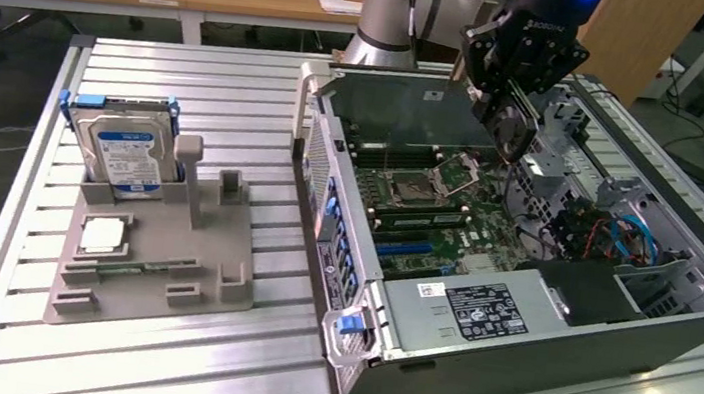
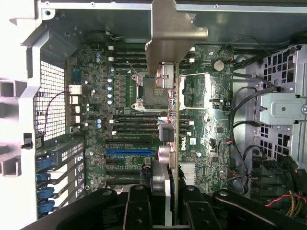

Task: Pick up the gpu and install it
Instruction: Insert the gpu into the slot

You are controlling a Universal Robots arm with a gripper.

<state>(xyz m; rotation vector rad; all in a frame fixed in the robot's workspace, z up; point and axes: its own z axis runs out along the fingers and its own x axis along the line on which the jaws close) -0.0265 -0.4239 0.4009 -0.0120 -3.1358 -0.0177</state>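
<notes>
My gripper (image 1: 508, 110) hangs over the open computer case (image 1: 325, 194), shut on the gpu (image 1: 512, 128), a thin dark card held on edge above the motherboard (image 1: 439, 203). In the wrist view the gpu (image 2: 176, 134) runs edge-on away from my gripper (image 2: 172, 203), and its grey metal end bracket (image 2: 172, 33) is at the far end near the case wall. Under the card lie the motherboard (image 2: 96, 96), the processor socket (image 2: 148, 91) and a blue expansion slot (image 2: 128, 152). The card is above the board, apart from the slots.
On the exterior view's left a grey fixture (image 1: 151, 253) holds a silver hard drive (image 1: 129, 150) with a blue-white label and a narrow memory stick (image 1: 135, 268). Inside the case sit a power supply (image 1: 473, 313), drive cage (image 2: 283, 105) and loose cables (image 1: 616, 235).
</notes>
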